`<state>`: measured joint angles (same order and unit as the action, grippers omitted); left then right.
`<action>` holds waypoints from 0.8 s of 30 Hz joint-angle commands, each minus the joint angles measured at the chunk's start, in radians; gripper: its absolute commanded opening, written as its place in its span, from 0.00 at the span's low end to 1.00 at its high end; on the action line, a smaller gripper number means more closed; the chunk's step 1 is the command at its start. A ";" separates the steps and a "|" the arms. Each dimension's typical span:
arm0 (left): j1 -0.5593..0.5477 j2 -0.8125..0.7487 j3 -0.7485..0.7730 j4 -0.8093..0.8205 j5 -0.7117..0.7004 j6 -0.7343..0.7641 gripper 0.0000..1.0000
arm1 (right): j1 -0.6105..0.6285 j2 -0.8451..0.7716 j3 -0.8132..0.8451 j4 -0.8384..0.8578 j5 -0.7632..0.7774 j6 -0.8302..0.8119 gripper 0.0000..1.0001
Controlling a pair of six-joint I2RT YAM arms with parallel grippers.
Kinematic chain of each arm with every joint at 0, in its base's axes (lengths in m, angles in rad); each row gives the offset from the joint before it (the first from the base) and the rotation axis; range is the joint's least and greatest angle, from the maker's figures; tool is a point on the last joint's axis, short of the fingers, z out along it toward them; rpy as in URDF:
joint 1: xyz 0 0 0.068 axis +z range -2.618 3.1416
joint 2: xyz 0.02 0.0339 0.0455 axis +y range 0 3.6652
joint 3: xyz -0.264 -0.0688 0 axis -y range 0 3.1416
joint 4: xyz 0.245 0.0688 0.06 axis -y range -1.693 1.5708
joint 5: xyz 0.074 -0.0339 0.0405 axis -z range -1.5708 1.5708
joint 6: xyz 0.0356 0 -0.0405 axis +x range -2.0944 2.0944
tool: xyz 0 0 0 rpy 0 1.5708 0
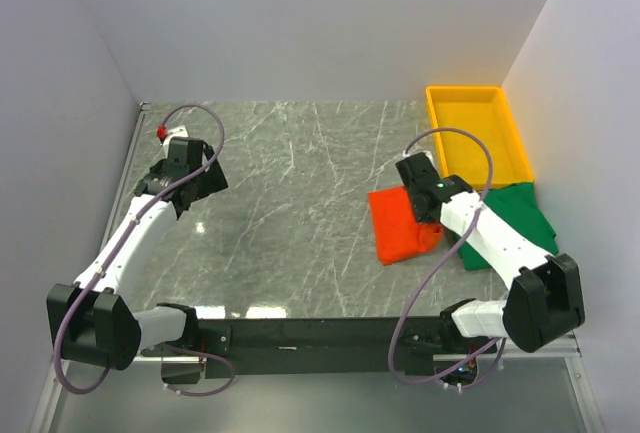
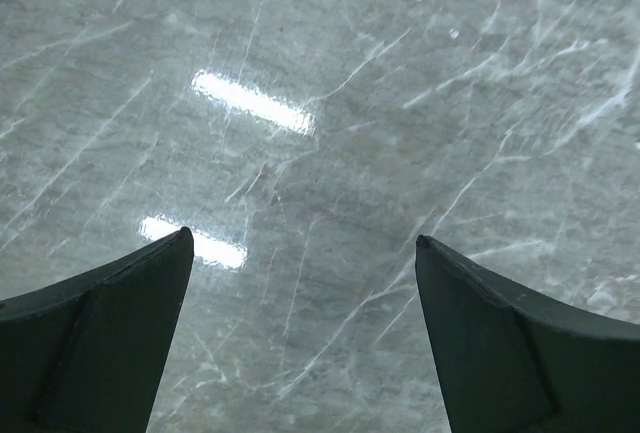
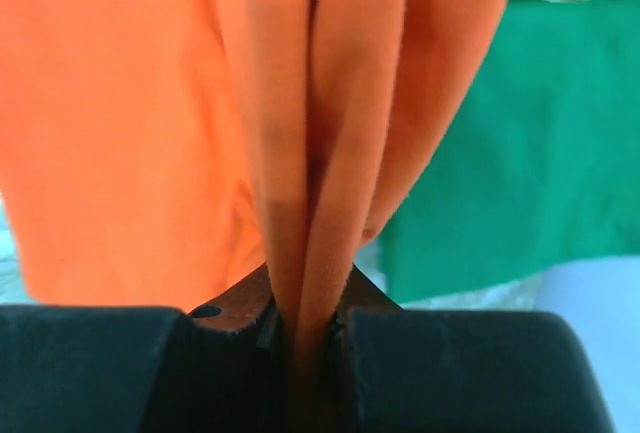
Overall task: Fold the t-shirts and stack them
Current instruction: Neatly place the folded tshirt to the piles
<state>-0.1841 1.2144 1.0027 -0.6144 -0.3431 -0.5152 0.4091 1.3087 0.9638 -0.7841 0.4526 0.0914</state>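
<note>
The orange-red t-shirt [image 1: 397, 225] lies folded on the table at centre right. My right gripper [image 1: 420, 203] is over its right side, shut on a pinched fold of the orange cloth [image 3: 310, 203]. The dark green t-shirt [image 1: 515, 221] lies flat just right of it, partly under my right arm, and also shows in the right wrist view [image 3: 500, 153]. My left gripper [image 1: 195, 178] is far off at the left of the table, open and empty, its fingers [image 2: 110, 343] wide apart over bare marble.
A yellow plastic tray [image 1: 445, 118] stands at the back right corner, just beyond the green shirt. Grey walls close in the table on the left, back and right. The arm bases and a black rail [image 1: 320, 333] run along the near edge.
</note>
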 commanded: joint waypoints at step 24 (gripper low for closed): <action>0.017 -0.093 -0.015 0.064 0.061 0.004 0.97 | -0.325 -0.267 0.016 0.019 0.127 -0.232 0.00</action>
<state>-0.1715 1.1496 0.9863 -0.5835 -0.3065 -0.5159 0.1242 1.0679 0.9531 -0.8349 0.5789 -0.0898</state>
